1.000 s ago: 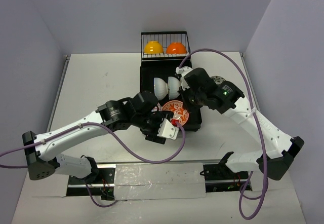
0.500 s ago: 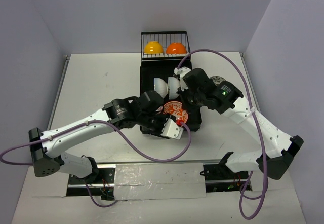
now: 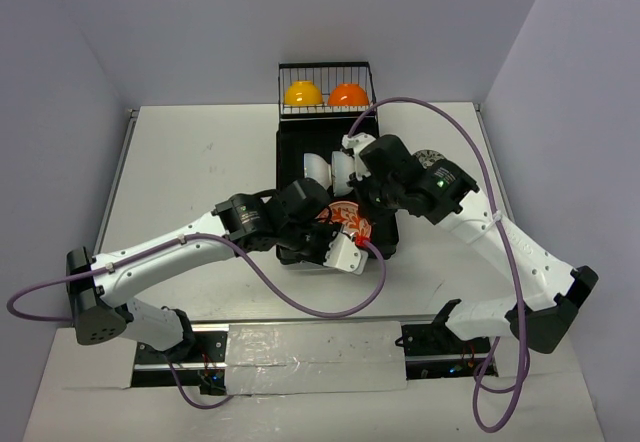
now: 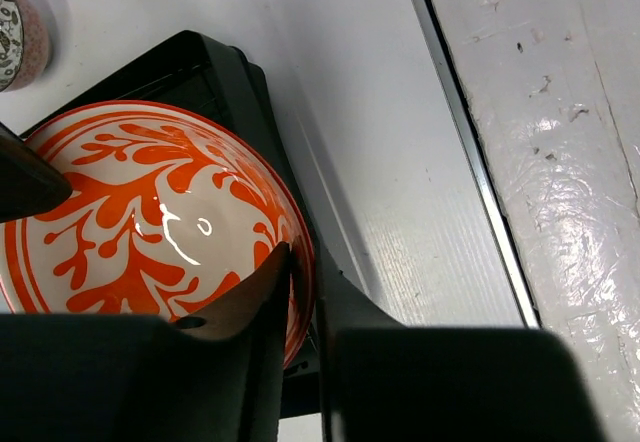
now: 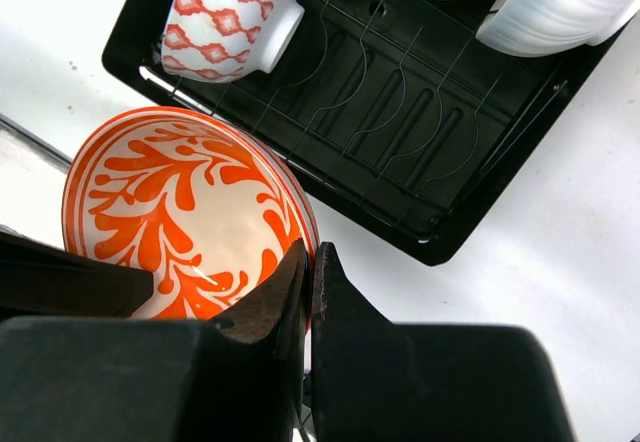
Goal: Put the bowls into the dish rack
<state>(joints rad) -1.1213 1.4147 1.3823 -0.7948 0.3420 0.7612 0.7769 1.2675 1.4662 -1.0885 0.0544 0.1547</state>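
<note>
A bowl with an orange leaf pattern (image 3: 349,220) (image 4: 150,222) (image 5: 180,212) hangs tilted over the near end of the black dish rack (image 3: 292,142) (image 5: 400,112). My right gripper (image 5: 309,252) (image 3: 366,200) is shut on its rim. My left gripper (image 4: 303,257) (image 3: 335,242) pinches the rim on the opposite side, one finger inside and one outside. Two white bowls (image 3: 318,169) (image 5: 560,12) stand on edge in the rack. A red-white patterned bowl (image 5: 230,12) also sits in the rack. A yellow bowl (image 3: 302,93) and an orange bowl (image 3: 348,94) lie in the wire basket (image 3: 325,70).
Another patterned bowl (image 3: 431,158) (image 4: 18,37) stands on the white table right of the rack, partly behind my right arm. Purple cables loop from both arms. A taped strip (image 3: 315,352) runs along the near table edge.
My left arm has reached right to the bowl, and its jaws have closed from wide open onto the rim. The right gripper kept its hold and barely moved.
</note>
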